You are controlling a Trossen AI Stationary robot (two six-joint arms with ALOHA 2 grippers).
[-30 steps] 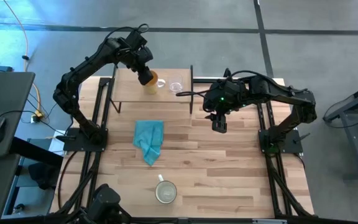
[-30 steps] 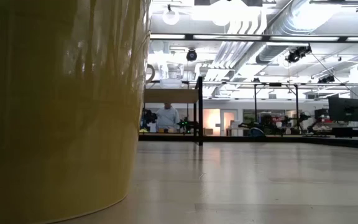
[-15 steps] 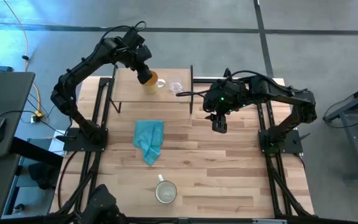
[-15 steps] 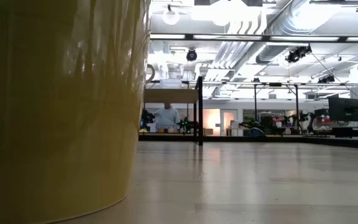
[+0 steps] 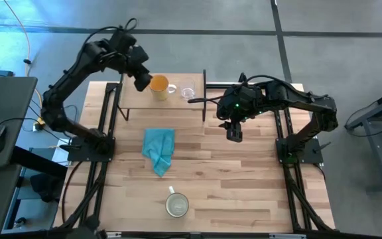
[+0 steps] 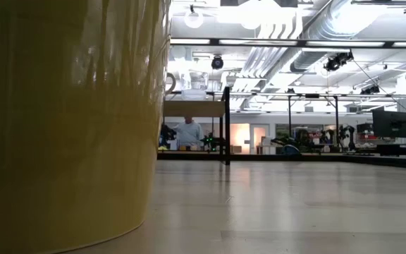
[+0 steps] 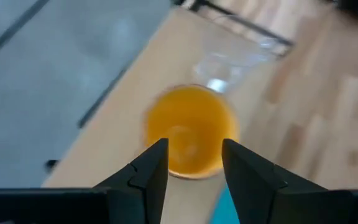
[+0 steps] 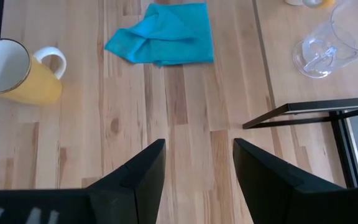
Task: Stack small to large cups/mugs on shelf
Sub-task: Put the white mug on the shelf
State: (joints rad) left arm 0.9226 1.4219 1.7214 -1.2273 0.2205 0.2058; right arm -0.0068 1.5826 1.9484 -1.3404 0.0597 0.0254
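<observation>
Yellow mug stands upright on shelf, handle toward glass cup.

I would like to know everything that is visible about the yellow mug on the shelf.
The yellow mug is a round, glossy vessel, orange inside and yellow outside, probably ceramic, with a small handle on the side toward the glass cup. It stands upright with its mouth open, and the wrist view shows it empty. It rests on the pale wooden shelf, near the far edge, beside the glass cup but apart from it. The left tool, open, hangs just next to it and does not grip it.
</observation>
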